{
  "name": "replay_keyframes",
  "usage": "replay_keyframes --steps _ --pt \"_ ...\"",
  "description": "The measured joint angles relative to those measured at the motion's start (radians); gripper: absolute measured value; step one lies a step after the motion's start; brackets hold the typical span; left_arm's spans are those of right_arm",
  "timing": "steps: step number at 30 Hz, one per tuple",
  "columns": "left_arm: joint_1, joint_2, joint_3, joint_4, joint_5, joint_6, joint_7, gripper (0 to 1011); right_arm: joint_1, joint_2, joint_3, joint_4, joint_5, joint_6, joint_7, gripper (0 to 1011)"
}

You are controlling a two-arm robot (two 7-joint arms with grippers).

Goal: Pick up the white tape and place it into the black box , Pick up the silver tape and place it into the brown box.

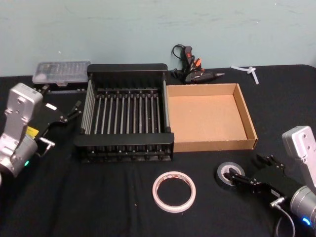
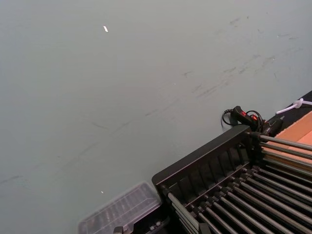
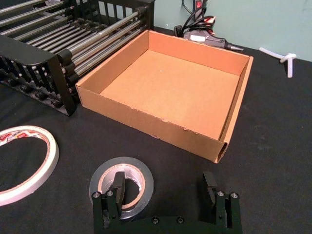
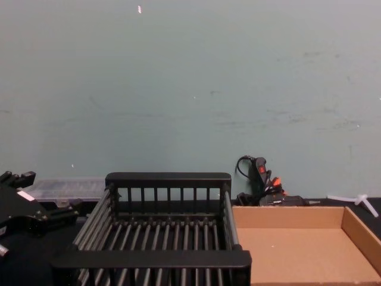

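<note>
Silver tape (image 3: 122, 184): lying flat on the black table (image 1: 98, 197), near the front, just before the brown box and right of the white tape; small thick roll, likely light and stiff, sides probably smooth; best taken across the ring wall, one finger in the core and one outside.
Left gripper (image 1: 74, 111): raised at the far left beside the black box, idle; fingers look parted, holding nothing.
Black box (image 1: 126, 143): left of centre, slatted floor bare, nothing inside.
White tape (image 1: 174, 191): flat on the table in front of the black box, between it and the near edge; wide thin ring, likely light and a little bendy, so a grip across its thin wall seems safest; not touched by either gripper.
Brown box (image 1: 244, 111): touching the black box's right side, open and bare inside.
Right gripper (image 3: 165, 195): low at the silver tape, wide open; one finger (image 3: 118, 187) down in the core, the other well outside the roll on the box-free side; straddling the ring wall but not closed on it, holding nothing yet.
Risk: off-centre pinch might tip or slide the roll on the cloth.
</note>
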Motion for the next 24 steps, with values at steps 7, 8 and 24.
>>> replay_keyframes --steps 7,8,24 --pt "0.0 0.0 0.0 0.0 0.0 0.0 0.0 1001 0.0 -0.015 0.008 0.004 -0.016 0.011 0.007 1002" --pt "0.0 0.0 0.0 0.0 0.0 0.0 0.0 1001 0.0 -0.016 0.009 0.004 -0.017 0.011 0.008 1002" --pt "0.0 0.0 0.0 0.0 0.0 0.0 0.0 1001 -0.001 -0.021 0.011 0.006 -0.027 0.012 0.011 958"
